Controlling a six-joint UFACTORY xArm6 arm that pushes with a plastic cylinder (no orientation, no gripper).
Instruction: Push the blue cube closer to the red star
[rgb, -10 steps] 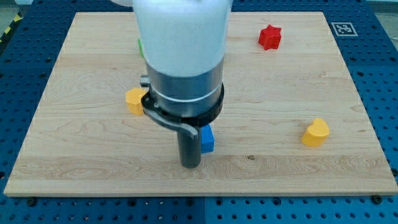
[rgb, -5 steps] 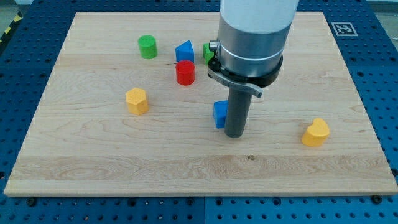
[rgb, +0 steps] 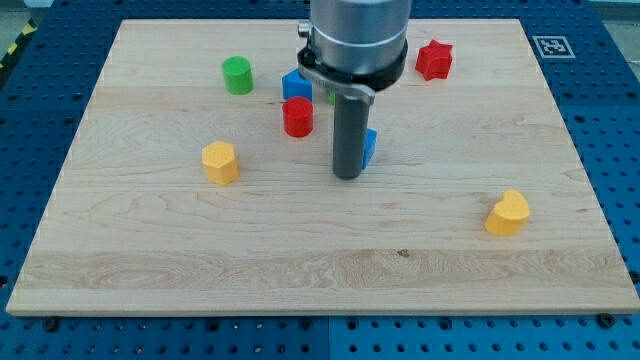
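Pressing against the blue cube (rgb: 369, 146) from its 8 o'clock side, my tip (rgb: 347, 176) sits on the board touching or all but touching the block, most of which is hidden behind the rod. The tip grips nothing (it is a bare rod and can only shove). That placement suits the job, I judge, since the red star (rgb: 434, 60) lies toward 1 o'clock from the cube, well apart, near the board's (rgb: 120, 250) far edge.

The lane between cube and star looks clear wood. Clutter sits on the other side: a red cylinder (rgb: 298, 117) at 10 o'clock, a second blue block (rgb: 294, 84) beyond it, and a green cylinder (rgb: 237, 75) farther off. Two yellow blocks, one (rgb: 220, 162) at 9 o'clock and one (rgb: 508, 212) at 4 o'clock, stand well clear. The star has little room behind it, so a gentle push seems wise.
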